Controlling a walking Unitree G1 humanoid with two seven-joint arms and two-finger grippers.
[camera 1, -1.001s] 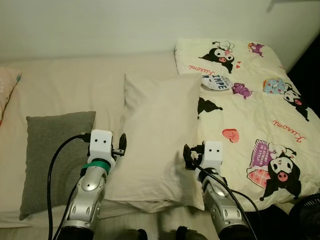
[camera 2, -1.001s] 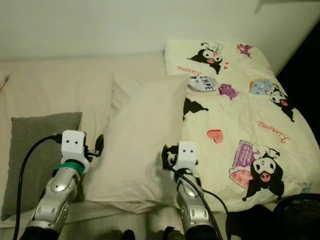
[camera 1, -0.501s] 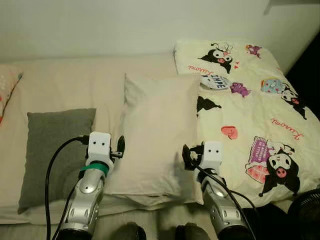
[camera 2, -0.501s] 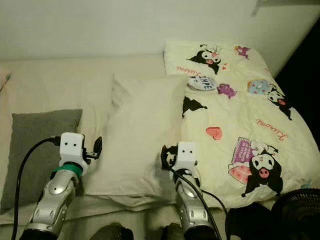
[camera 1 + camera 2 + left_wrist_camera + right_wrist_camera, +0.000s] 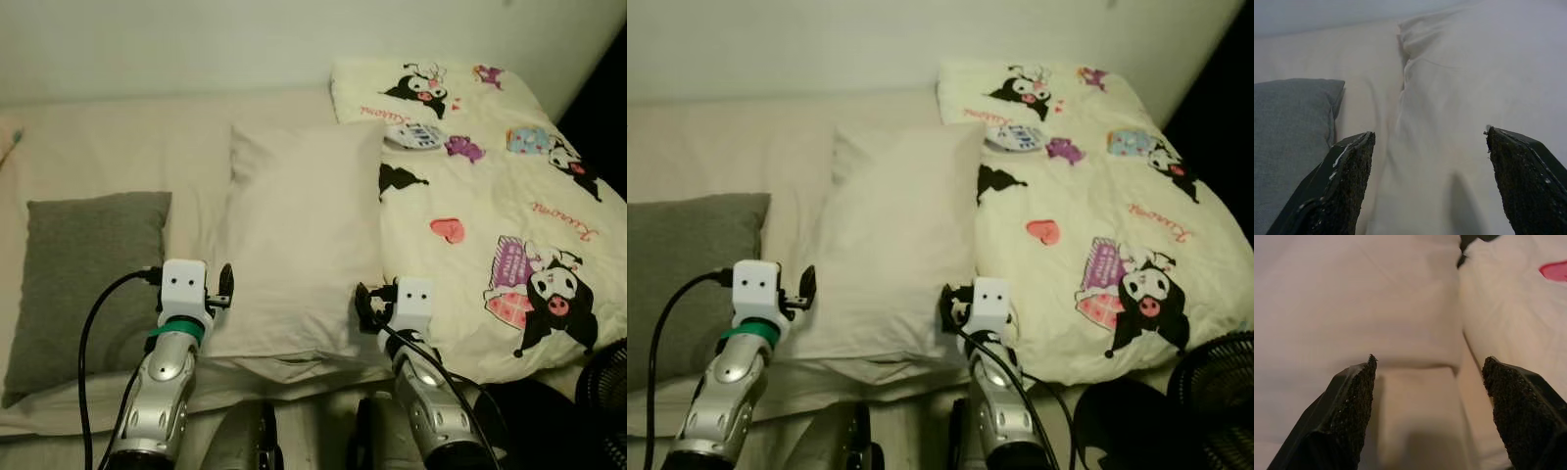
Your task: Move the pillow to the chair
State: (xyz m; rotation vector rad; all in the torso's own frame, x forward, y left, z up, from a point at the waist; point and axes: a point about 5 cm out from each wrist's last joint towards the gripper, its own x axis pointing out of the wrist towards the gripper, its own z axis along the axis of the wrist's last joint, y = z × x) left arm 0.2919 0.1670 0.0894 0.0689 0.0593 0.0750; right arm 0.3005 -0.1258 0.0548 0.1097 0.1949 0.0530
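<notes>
Left tool (image 5: 1427, 186) spread above white pillow (image 5: 294, 245); grey pillow (image 5: 1288, 127) beside.

Dim warm indoor light, yellowish cast over the bed (image 5: 108, 147), black shadow at the right edge, soft grainy head views, wrist views hazy, near fingertips (image 5: 1342, 191) dark and slightly blurred, no glare
</notes>
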